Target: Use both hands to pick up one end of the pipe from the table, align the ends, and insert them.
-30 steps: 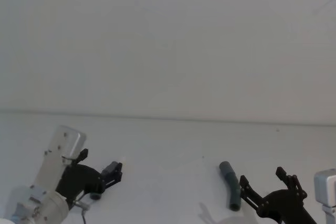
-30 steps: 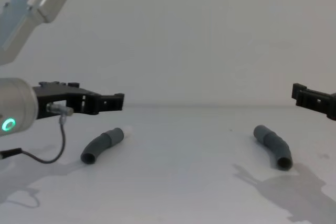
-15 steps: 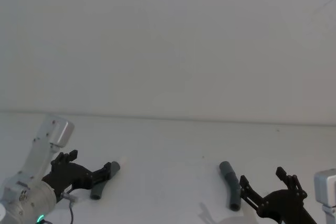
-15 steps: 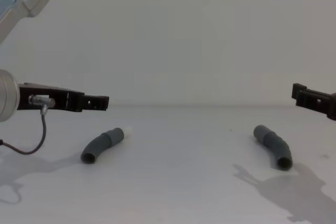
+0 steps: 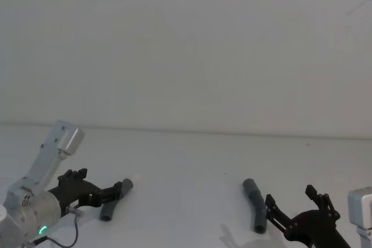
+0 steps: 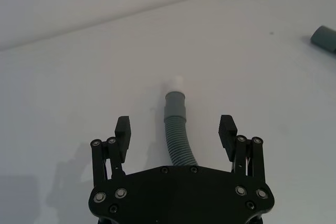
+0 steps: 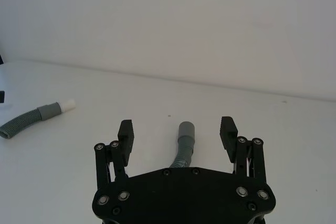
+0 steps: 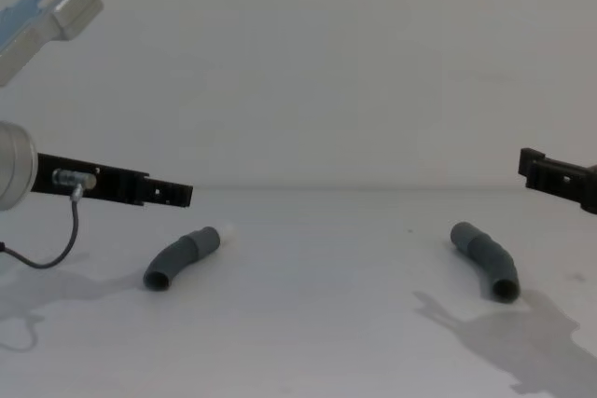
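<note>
Two dark grey pipe pieces lie apart on the white table (image 5: 186,213). The left piece (image 5: 112,200) (image 8: 181,259) (image 6: 177,136) ends in a narrow whitish tip (image 6: 175,81). My left gripper (image 5: 118,191) (image 8: 183,195) (image 6: 175,127) hovers open just above it, a finger on either side of its ribbed part, not touching. The right piece (image 5: 256,205) (image 8: 486,259) (image 7: 184,147) shows its wider smooth cuff (image 7: 186,129). My right gripper (image 5: 290,197) (image 8: 530,167) (image 7: 177,127) hangs open above and behind that piece, its fingers to either side of the cuff end.
A plain white wall rises behind the table's back edge (image 5: 186,133). A thin cable (image 8: 51,253) loops under my left wrist. Bare table (image 8: 326,323) lies between the two pieces.
My left gripper has drawn back to the left and sunk lower, uncovering the left piece. The right gripper and both pieces have stayed put.
</note>
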